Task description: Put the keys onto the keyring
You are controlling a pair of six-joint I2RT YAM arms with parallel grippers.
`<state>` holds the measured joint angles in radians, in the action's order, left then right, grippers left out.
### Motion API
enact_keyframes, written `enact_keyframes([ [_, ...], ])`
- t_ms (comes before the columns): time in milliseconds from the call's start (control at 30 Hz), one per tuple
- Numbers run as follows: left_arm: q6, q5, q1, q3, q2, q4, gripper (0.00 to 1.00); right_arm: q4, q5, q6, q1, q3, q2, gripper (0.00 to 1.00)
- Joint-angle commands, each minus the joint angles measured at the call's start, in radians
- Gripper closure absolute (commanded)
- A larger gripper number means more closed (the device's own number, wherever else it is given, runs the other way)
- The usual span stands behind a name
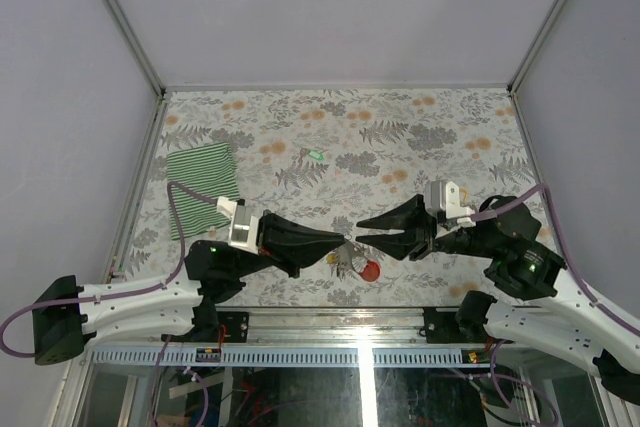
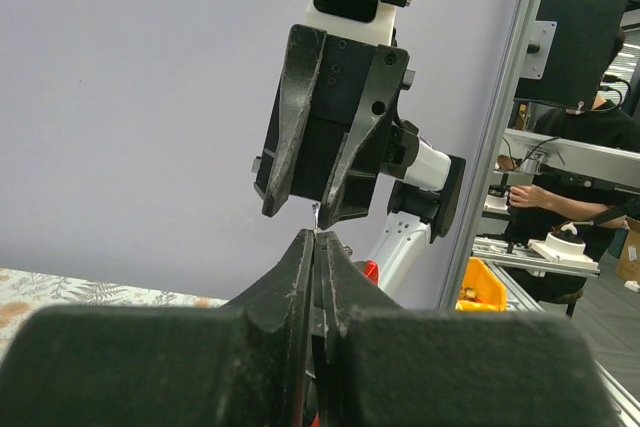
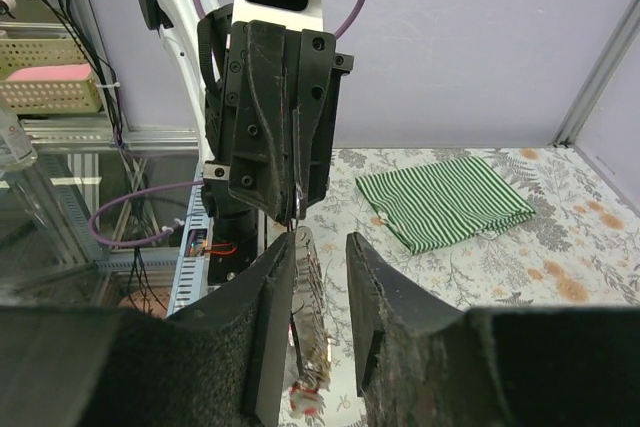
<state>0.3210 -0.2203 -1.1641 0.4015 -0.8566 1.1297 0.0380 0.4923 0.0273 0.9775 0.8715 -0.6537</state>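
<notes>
My left gripper (image 1: 338,243) is shut on the keyring (image 1: 352,258), a grey metal strip with a round red tag (image 1: 370,270) hanging just above the table's near edge. In the left wrist view its jaws (image 2: 315,237) are closed, with a thin metal tip sticking out and a bit of red (image 2: 371,269) behind them. My right gripper (image 1: 361,230) is open and faces the left one tip to tip. In the right wrist view the strip (image 3: 318,292) hangs between the right gripper's open fingers (image 3: 318,239), close to the left finger. One green-headed key (image 1: 315,155) lies far back on the table.
A folded green striped cloth (image 1: 202,189) lies at the left of the floral table cover and also shows in the right wrist view (image 3: 445,200). Grey walls with metal corner posts enclose the table. The rail with cables (image 1: 300,352) runs along the near edge.
</notes>
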Motion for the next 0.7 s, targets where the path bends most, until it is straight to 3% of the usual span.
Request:
enact_keyframes([
  [0,-0.007,-0.002,0.003,0.021,0.004,0.09,1.0,0.076,0.026,0.016,0.008,0.004,-0.015,0.67],
  [367,-0.005,-0.029,0.003,0.052,-0.033,0.092,1.0,0.088,0.065,0.029,0.008,0.002,-0.038,0.67],
  [533,-0.005,-0.039,0.003,0.06,-0.04,0.104,1.0,0.087,0.08,0.031,0.008,-0.001,-0.047,0.75],
  [667,-0.005,-0.037,0.004,0.053,-0.034,0.112,1.0,0.098,0.081,0.035,0.008,-0.003,-0.037,0.73],
])
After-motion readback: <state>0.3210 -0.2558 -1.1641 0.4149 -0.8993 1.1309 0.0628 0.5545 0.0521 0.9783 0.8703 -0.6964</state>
